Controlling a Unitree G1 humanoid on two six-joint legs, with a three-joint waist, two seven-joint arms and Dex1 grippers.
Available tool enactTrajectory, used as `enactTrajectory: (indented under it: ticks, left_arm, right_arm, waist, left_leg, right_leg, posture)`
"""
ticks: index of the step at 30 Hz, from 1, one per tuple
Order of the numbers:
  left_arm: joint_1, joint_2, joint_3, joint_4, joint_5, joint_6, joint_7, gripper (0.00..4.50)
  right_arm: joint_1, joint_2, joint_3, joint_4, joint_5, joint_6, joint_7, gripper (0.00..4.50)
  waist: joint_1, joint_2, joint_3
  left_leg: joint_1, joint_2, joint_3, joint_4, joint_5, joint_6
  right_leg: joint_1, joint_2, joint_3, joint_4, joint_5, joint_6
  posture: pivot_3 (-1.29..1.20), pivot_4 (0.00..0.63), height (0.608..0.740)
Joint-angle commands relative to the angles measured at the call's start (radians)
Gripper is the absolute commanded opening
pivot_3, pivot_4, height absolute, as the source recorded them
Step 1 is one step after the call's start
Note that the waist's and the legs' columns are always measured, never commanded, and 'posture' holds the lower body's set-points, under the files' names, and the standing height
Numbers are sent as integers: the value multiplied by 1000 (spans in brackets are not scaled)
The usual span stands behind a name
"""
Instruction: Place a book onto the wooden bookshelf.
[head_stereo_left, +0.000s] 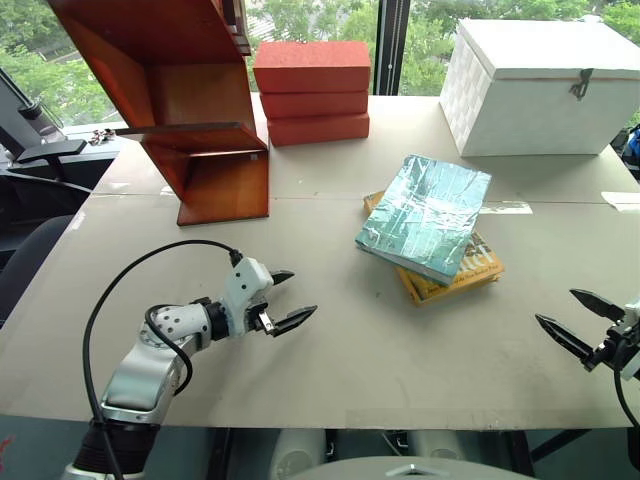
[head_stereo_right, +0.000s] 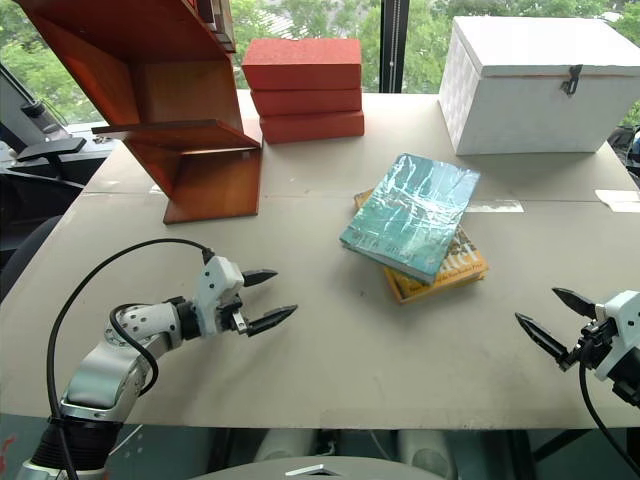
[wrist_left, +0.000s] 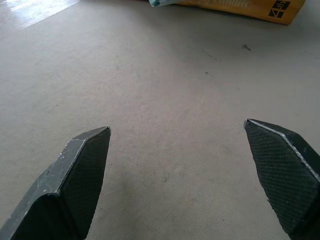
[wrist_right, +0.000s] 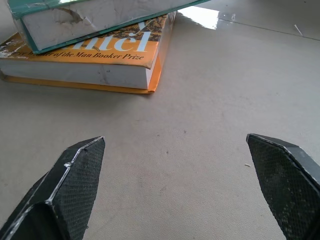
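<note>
Book (head_stereo_left: 425, 215) atop yellow book (head_stereo_left: 470, 268), edges overhanging; left gripper (head_stereo_left: 290, 299), right gripper (head_stereo_left: 578, 318) jaws apart, empty.

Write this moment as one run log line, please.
left gripper: open, empty | right gripper: open, empty | book: on yellow book | bookshelf: no book placed

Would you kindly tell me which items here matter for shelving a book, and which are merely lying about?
For the job:
shiny teal thick book
slanted reddish-brown wooden bookshelf

Lying about:
yellow-orange book underneath the teal one
stacked red-orange boxes
white latched box
</note>
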Motion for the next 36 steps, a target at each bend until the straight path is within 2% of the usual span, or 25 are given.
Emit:
enactTrajectory:
  ticks: [1,25,30,36]
  left_arm:
    - [-13,2,10,-12,-5,-12,4,4411]
    - [-34,-8,36,-1,-32,-1,4,4411]
    - [-131,-15,35,48,-89,89,-11,4411]
    - [-371,-21,-27,230,-169,275,-135,4411]
  right_arm:
    - [-17,-19,-17,-1,2,-15,5,4500]
    - [-60,-37,-3,32,-5,-16,32,4500]
    - [-60,-25,-8,13,37,-29,79,4500]
    - [-53,-12,-19,-80,140,-7,145,4500]
  waist:
    - [0,0,0]
    - [0,0,0]
    - [2,0,0]
    - [4,0,0]
  left_leg:
    - [0,0,0,0,0,0]
    - [-1,0,-2,0,0,0]
    - [0,0,-2,1,0,0]
    - [-2,-1,-5,2,0,0]
  right_leg:
    - [0,0,0,0,0,0]
    - [1,0,-2,-1,0,0]
    - [1,0,-3,0,0,0]
    - [2,0,-5,0,0,1]
  posture:
    - [0,150,718]
    - [0,150,718]
    - [0,150,718]
    - [0,150,718]
